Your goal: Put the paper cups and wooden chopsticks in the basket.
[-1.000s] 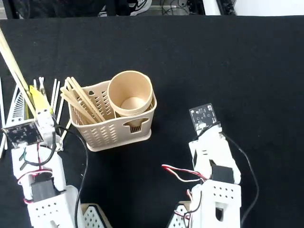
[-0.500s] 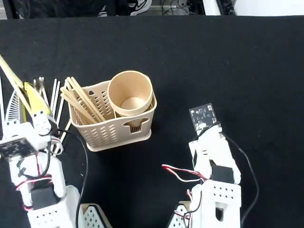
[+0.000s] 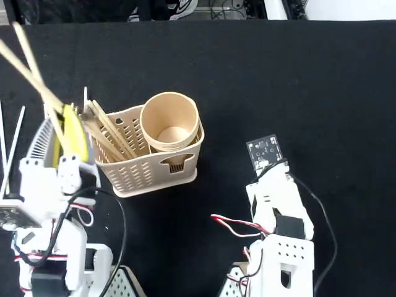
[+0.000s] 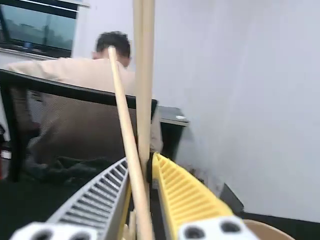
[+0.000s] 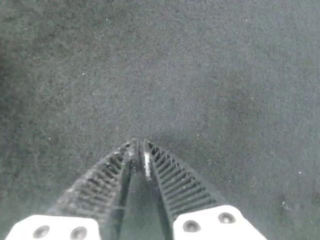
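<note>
The beige slotted basket (image 3: 133, 173) stands left of centre and holds nested paper cups (image 3: 169, 124) and several wooden chopsticks (image 3: 105, 133) leaning in its left part. My left gripper (image 3: 57, 120), with one grey and one yellow finger, hangs just left of the basket. It is shut on a pair of chopsticks (image 3: 28, 68) that slant up and away to the far left. In the left wrist view the held chopsticks (image 4: 141, 90) rise from between the closed fingers of the gripper (image 4: 147, 162). My right gripper (image 5: 137, 145) is shut and empty, low over the black cloth.
The right arm (image 3: 275, 204) sits right of the basket near the front. A few thin pale sticks (image 3: 13, 145) lie on the cloth at the far left, beside the left arm. The black cloth (image 3: 297, 80) stretches to the back and right.
My left arm has lifted and swung right toward the basket with the chopsticks, whose free ends now sit higher and farther back. The right arm has not moved.
</note>
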`<action>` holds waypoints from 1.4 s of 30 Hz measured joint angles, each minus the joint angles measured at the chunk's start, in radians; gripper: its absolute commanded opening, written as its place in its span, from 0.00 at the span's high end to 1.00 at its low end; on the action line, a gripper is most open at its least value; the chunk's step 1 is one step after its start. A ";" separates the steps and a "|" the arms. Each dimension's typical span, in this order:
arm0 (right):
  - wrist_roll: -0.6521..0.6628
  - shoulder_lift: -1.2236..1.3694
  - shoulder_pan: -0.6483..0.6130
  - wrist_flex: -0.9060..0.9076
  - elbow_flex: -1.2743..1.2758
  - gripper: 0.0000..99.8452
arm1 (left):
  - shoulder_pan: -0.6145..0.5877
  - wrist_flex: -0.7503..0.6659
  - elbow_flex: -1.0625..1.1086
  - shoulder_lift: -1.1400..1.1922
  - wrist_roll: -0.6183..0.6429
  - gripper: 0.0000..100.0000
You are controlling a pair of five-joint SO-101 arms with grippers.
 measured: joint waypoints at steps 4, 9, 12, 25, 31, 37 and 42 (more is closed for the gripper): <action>0.000 0.000 0.000 0.000 0.000 0.99 | 0.028 0.018 0.018 0.000 0.026 0.97; 0.000 0.000 0.000 0.000 0.000 0.99 | 0.032 -0.006 0.104 0.002 0.032 0.97; 0.000 0.000 0.000 0.000 0.000 0.99 | 0.032 -0.048 0.175 0.009 0.032 0.97; 0.000 0.000 0.000 0.000 0.000 0.99 | 0.032 0.084 0.178 0.008 0.112 0.79; 0.000 0.000 0.000 0.000 0.000 0.99 | 0.032 0.173 0.112 0.008 0.126 0.79; 0.000 0.000 0.000 0.000 0.000 0.99 | -0.101 0.313 -0.083 0.002 0.126 0.79; 0.000 0.000 0.000 0.000 0.000 0.99 | -0.384 0.445 -0.206 0.037 0.124 0.79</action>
